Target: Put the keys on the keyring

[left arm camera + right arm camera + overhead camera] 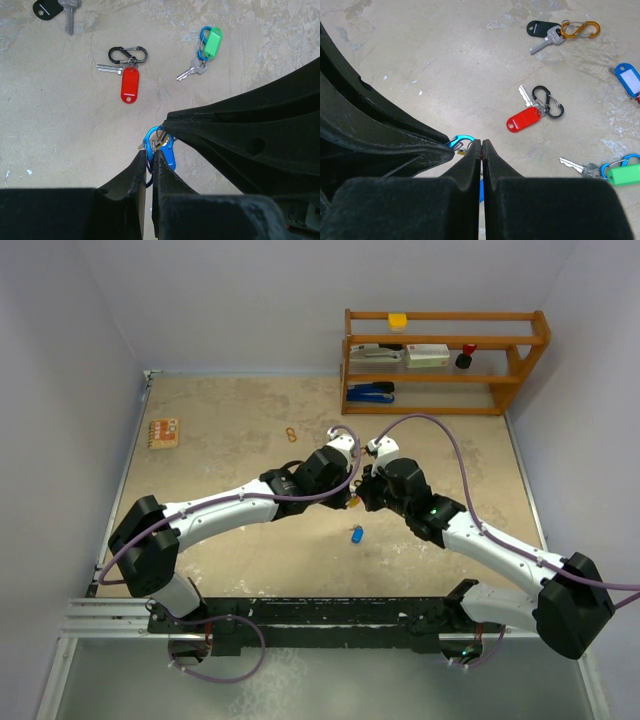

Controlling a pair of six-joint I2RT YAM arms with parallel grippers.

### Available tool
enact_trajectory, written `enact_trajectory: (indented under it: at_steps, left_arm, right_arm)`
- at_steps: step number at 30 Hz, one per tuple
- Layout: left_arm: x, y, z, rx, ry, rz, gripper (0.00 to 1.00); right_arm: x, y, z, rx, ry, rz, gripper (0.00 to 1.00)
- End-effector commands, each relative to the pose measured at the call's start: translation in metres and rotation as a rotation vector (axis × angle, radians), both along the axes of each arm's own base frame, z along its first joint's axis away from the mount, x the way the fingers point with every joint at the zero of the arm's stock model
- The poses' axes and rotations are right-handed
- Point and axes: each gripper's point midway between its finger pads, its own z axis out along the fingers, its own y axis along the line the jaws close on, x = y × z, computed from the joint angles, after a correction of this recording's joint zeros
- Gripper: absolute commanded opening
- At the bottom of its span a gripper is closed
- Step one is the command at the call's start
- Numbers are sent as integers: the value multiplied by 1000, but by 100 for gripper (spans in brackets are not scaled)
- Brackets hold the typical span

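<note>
My left gripper (150, 152) is shut on a blue carabiner (151, 140), held above the table where both arms meet (355, 492). A thin wire keyring (161, 135) with a small key and a yellow tag (170, 157) hangs at the carabiner. My right gripper (481, 142) is shut, its tip against that ring, with a thin sliver between the pads. Loose keys lie on the table: one with a red tag (129, 85) on a black clip, one with a green tag (212, 42) on a blue clip, and one with a black tag (540, 27) on an orange clip.
A blue-tagged key (627, 79) lies on the table near the grippers. A wooden shelf (445, 360) with office items stands at the back right. A small notebook (163, 432) lies at the left. Orange rings (290, 435) lie behind the arms.
</note>
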Motion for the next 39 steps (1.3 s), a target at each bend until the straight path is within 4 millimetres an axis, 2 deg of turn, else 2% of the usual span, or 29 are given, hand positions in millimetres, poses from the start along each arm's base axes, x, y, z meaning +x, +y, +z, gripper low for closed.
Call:
enact_trajectory:
  at_steps: [1,4,8,22,32,39]
  left_arm:
    - [-6,-12,29,-93,-38,-56,0]
    - [-6,-12,29,-94,-37,-58,0]
    - [-7,-13,30,-99,-37,-60,0]
    - [-2,-8,36,-114,-62,-24,0]
    - [9,0,56,-213,-184,39,0]
    - [11,1,75,-331,-276,48,0]
  right_arm:
    - [10,-6,13,-6,-66,-35,1]
    - [10,-6,12,-11,-66,-38,5]
    - [13,-8,14,-14,-72,-55,17]
    - [14,-12,24,12,-82,-95,18]
    - [11,-34,63,165,-102,-218,32]
    - [8,-20,64,258,-47,-183,34]
